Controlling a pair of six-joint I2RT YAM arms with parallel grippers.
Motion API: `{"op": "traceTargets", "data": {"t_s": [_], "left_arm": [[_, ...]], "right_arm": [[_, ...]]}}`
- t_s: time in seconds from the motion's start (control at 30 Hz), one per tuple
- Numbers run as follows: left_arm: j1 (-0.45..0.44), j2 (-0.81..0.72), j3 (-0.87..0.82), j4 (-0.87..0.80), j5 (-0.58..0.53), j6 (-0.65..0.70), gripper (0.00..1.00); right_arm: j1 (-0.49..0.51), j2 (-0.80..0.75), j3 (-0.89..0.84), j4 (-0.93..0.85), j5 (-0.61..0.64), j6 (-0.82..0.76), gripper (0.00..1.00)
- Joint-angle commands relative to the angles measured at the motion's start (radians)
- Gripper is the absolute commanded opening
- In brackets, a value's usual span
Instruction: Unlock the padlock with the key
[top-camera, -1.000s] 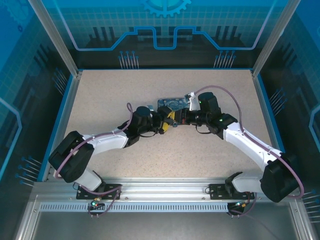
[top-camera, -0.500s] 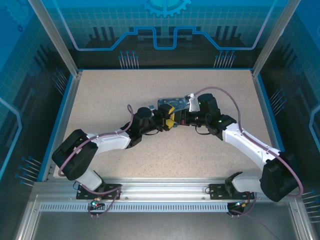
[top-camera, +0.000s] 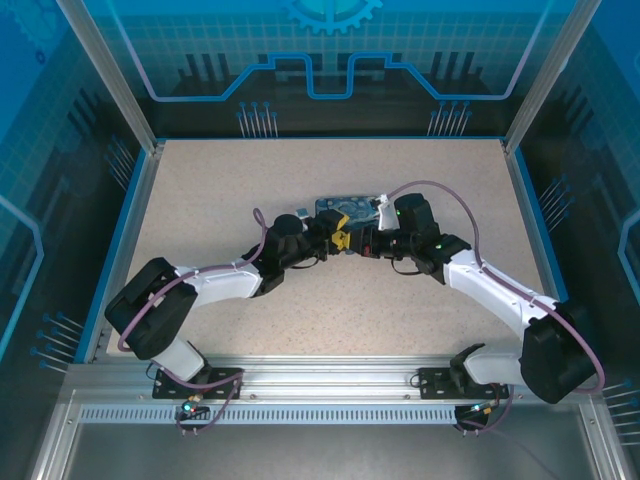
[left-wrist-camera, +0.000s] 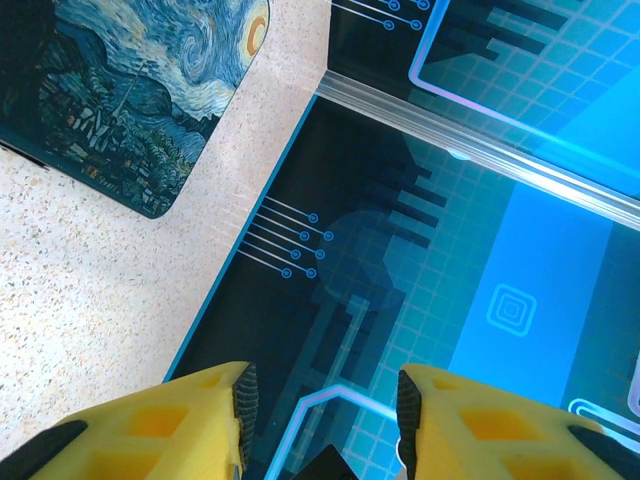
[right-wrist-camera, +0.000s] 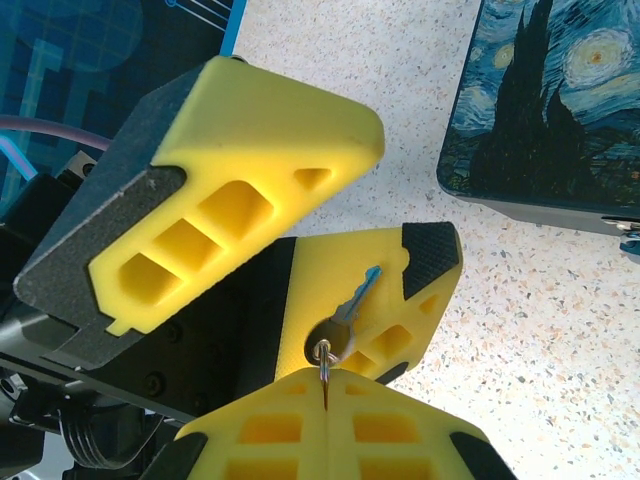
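Key (right-wrist-camera: 352, 303) held just beside the starry-night box (right-wrist-camera: 550, 110)

The right gripper (right-wrist-camera: 325, 378) is clamped on the key's ring end, with the blade angled toward the box and above the speckled table (right-wrist-camera: 560, 330). The left gripper (left-wrist-camera: 322, 392) meets it beside the box with its jaws apart. One yellow finger (right-wrist-camera: 400, 290) lies behind the blade and the other stands clear.

I'm bending both arms inward, elbows out, wrists pointing at each other, fingertips almost meeting. I'm holding my left gripper (left-wrist-camera: 322, 400) with its jaws apart. I'm pressing my right gripper (right-wrist-camera: 325, 385) fully together, pinching the key (right-wrist-camera: 350, 305) by its ring.
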Motion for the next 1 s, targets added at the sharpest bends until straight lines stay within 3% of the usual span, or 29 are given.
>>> {"op": "traceTargets", "data": {"t_s": [0.0,0.3,0.7,0.8,0.97], "left_arm": [[-0.006,0.001,-0.002,0.038,-0.019,0.006,0.42],[-0.006,-0.007,-0.005,0.033,-0.024,0.019,0.3],[-0.003,-0.023,-0.018,0.023,-0.048,0.053,0.26],[-0.003,-0.023,-0.016,0.026,-0.049,0.058,0.22],[-0.003,-0.03,-0.014,0.023,-0.053,0.068,0.06]], "right_arm": [[-0.012,-0.022,-0.004,-0.005,-0.005,-0.007,0.0],[-0.017,-0.029,-0.001,-0.009,0.0,-0.007,0.0],[-0.023,-0.058,-0.008,-0.029,-0.001,-0.013,0.0],[-0.024,-0.06,-0.009,-0.028,-0.002,-0.013,0.0],[-0.024,-0.06,-0.009,-0.026,-0.004,-0.011,0.0]]}}
